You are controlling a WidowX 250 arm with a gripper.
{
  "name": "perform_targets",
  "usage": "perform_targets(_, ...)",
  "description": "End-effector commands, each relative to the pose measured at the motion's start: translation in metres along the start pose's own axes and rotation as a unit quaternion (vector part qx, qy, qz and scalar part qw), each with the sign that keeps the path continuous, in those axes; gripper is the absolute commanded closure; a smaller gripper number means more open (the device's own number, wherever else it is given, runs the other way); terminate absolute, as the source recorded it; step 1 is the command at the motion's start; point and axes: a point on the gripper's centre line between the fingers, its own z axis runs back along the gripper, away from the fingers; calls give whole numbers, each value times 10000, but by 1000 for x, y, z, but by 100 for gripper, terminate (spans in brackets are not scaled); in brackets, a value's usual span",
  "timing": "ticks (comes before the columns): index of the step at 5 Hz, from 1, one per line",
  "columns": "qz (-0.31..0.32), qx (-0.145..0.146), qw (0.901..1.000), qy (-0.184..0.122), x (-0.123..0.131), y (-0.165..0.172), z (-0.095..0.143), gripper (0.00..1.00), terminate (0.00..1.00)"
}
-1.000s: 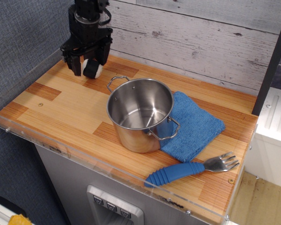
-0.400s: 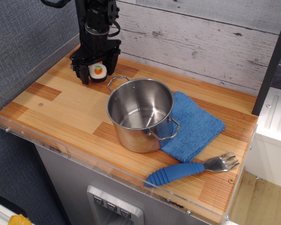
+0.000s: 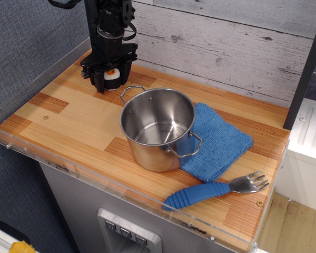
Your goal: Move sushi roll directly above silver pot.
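The sushi roll [image 3: 111,79], black wrap with a white face and orange centre, sits between the fingers of my gripper [image 3: 110,80] at the back left of the wooden table. The gripper points straight down, its fingers close around the roll, which is at or just above the table top. The silver pot [image 3: 158,128] stands upright and empty in the middle of the table, in front and to the right of the roll. The pot's rear wire handle [image 3: 131,90] is a short gap from the gripper.
A blue cloth [image 3: 218,141] lies under and right of the pot. A blue-handled fork [image 3: 213,191] lies near the front right edge. A clear plastic rim [image 3: 95,176] runs along the table's front and left sides. A plank wall [image 3: 226,47] stands behind.
The gripper moved slightly right with the roll, turned so the roll's orange face shows, and dropped lower toward the table behind the pot's handle.
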Motion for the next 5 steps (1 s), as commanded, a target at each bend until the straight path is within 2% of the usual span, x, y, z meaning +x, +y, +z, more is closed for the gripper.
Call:
perform_targets(1, 156, -224, 9994, -212, 11, 4, 16, 100, 0)
perform_targets(2, 182, -336, 9992, -123, 15, 6, 22, 100, 0)
perform_targets(4, 496, -643, 9966, -114, 39, 16, 51, 100, 0)
perform_targets(5, 502, -798, 9954, -141, 42, 18, 66, 100, 0)
